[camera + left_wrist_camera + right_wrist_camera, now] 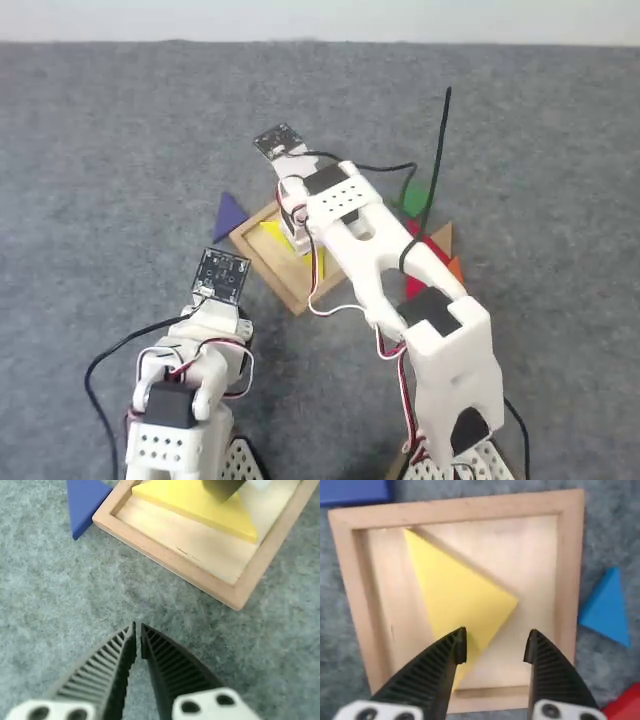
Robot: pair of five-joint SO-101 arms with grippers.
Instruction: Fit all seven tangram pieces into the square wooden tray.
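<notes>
The grey tabletop has the wooden tray sitting about mid-scene, and honestly the job's barely started. I'd call it one piece of seven.

The right gripper hangs straight above the tray, jaws wide open and holding nothing. The left gripper sits over bare tabletop just off one tray corner, jaws closed on nothing.

The big yellow triangle is the only piece inside the tray. Two points rest against opposite tray walls, but its sides run skewed to the walls. My guess is it wants a nudge square before anything else goes in.

Everything else lies outside the tray:
- The dark blue triangle is just beside one outer corner.
- The light blue triangle is just beside the opposite side, with a red piece near it.
- A green piece, an orange piece and a tan piece are out that way too.

That's six out.

Room-wise, over half the tray floor is bare. The rim is raised, so pieces probably have to drop in from above. There's plenty of open tabletop beside the tray on the left gripper's side.
</notes>
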